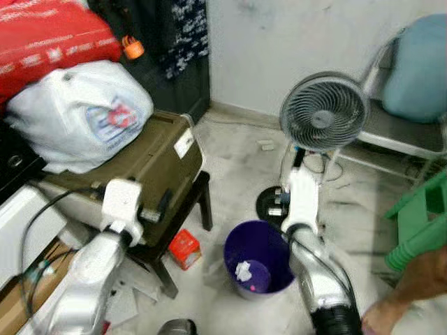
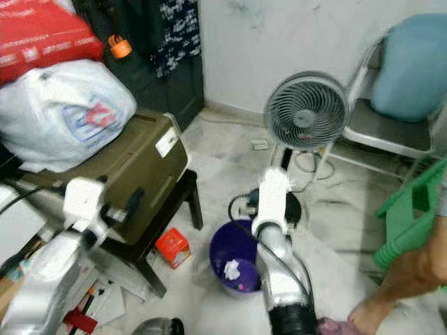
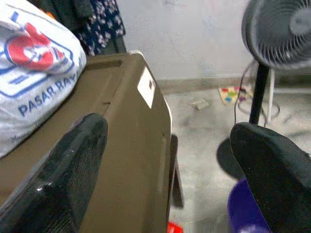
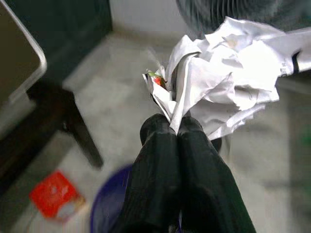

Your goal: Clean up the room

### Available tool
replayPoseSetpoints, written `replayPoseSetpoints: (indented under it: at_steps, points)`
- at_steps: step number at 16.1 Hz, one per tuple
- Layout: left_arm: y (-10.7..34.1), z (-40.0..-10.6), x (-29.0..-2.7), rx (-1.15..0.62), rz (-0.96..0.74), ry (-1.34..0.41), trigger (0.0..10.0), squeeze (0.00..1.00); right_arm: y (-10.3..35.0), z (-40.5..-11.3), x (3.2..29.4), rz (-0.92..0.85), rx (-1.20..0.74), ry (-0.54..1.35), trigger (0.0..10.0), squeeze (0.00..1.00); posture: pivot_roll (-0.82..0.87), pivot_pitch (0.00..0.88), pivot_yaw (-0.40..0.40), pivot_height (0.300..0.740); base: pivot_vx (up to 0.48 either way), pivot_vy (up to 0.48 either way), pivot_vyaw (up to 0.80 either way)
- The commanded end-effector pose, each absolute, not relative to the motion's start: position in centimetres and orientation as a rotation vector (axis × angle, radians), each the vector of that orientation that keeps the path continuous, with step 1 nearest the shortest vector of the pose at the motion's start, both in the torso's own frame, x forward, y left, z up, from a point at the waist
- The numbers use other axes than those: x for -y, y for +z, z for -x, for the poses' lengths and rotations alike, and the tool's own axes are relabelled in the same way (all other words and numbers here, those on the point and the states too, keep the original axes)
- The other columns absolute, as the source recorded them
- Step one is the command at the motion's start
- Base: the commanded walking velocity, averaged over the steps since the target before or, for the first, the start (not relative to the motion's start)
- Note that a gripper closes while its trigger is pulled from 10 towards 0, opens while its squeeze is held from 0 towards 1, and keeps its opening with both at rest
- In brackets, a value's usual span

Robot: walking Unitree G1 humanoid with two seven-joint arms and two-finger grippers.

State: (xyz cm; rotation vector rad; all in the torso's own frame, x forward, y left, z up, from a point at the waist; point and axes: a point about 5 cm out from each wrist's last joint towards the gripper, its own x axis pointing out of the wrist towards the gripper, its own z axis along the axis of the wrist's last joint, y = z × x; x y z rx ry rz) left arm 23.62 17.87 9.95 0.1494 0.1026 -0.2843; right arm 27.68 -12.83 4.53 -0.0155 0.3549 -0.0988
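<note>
Left eye view runs from the left gripper (image 3: 170, 174), fingers spread wide and empty beside the brown suitcase (image 1: 150, 164), to the purple bin (image 1: 258, 259) on the floor. The right gripper (image 4: 176, 127) pinches crumpled paper (image 4: 228, 73) tightly, raised just beyond the bin's far rim, so this arm should draw back to drop it in.

Grey fan (image 1: 323, 112) upright, upper centre, round black base on floor. Metal chair (image 1: 401, 132) upper right, blue cushion (image 1: 418, 66) on seat. Green plastic stool (image 1: 419, 220) at right edge. Olive-brown case (image 1: 147, 171) on dark stool (image 1: 183, 230), left of centre. Dark cabinet (image 1: 178, 80) top centre-left; patterned cloth (image 1: 187, 31) hanging there. Person's foot (image 1: 383, 317) lower right.
</note>
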Motion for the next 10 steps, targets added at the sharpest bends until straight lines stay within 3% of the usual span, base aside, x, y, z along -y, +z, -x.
replayPoseSetpoints:
  at_steps: [1, 3, 4, 7, 10]
  points:
    - [10.1, -22.9, -17.5, -0.118, -0.183, -0.343, 10.0, 0.0, 4.3, -27.5, 12.3, 0.004, -0.38, -0.111, 10.0, 0.0, 0.12, 0.102, 0.072, 0.74, 0.0, 0.0, 0.0]
    - [10.4, -21.3, -16.4, -0.128, -0.206, -0.441, 10.0, 0.0, 4.1, -27.3, 11.8, -0.008, -0.396, -0.114, 10.0, 0.0, 0.14, 0.166, 0.105, 0.74, 0.0, 0.0, 0.0]
    - [10.9, -20.2, -14.8, -0.126, -0.235, -0.577, 10.0, 0.0, 3.4, -27.3, 11.3, 0.014, -0.432, -0.106, 10.0, 0.0, 0.15, 0.222, 0.117, 0.74, 0.0, 0.0, 0.0]
    - [11.4, -19.8, -14.4, -0.149, -0.212, -0.585, 10.0, 0.0, 3.3, -27.0, 11.6, 0.047, -0.424, -0.106, 10.0, 0.0, 0.16, 0.266, 0.127, 0.74, 0.0, 0.0, 0.0]
    - [11.5, -19.2, -14.1, -0.188, -0.158, -0.552, 10.0, 0.0, 3.5, -27.2, 11.3, 0.012, -0.423, -0.14, 10.0, 0.0, 0.16, 0.288, 0.129, 0.74, 0.0, 0.0, 0.43]
